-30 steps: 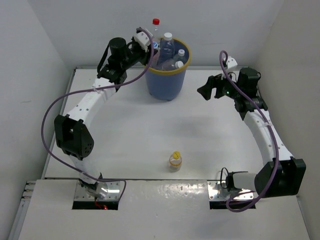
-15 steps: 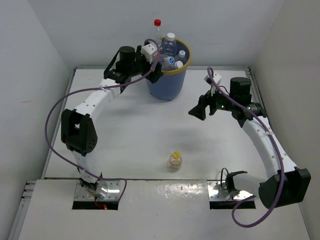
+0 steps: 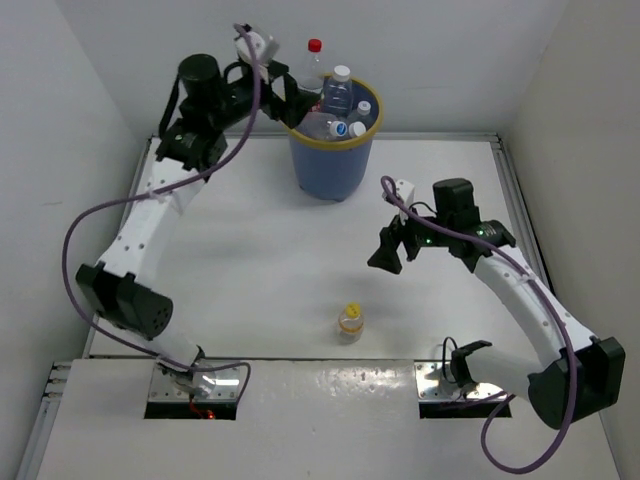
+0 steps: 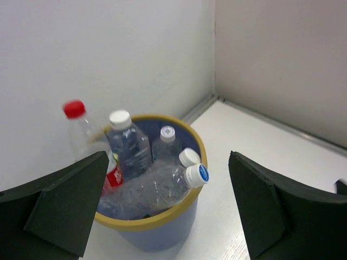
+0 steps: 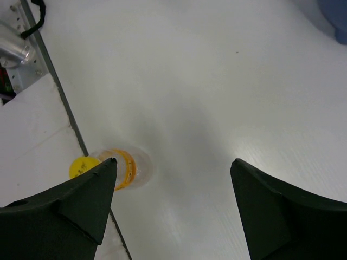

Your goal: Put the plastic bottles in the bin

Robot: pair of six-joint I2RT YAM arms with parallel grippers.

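Presently, items listed by position relative to the bin (image 3: 333,168):

1. Bin: blue with a yellow rim, upright on the white table (image 3: 240,270), near the back wall.
2. Plastic bottles in the bin: five caps are visible.
   - The red-capped bottle (image 4: 81,130) has a red label. It stands at the rim, its neck well above it.
   - The tall white-capped bottle (image 4: 128,145) is just beside the red-capped one and also clears the rim.
   - The tilted bottle (image 4: 162,187) has a blue-and-white cap and lies across the others, cap toward the rim.
   - Two more white caps (image 4: 188,156) show between these bottles.
3. Yellow-capped bottle (image 3: 350,321): on the table, well apart from the bin toward the arms' bases. It appears to be upright, and nothing touches it.
4. Left gripper (image 3: 288,95): raised well above rim height, just beside the bin's left edge and apart from the bottles. Its jaws are spread wide and hold nothing.
5. Right gripper (image 3: 387,252): above the table, on the near right of the bin, between it and the yellow-capped bottle. Its jaws are spread wide and hold nothing. In the right wrist view the bottle lies beyond one fingertip, not between the fingers.
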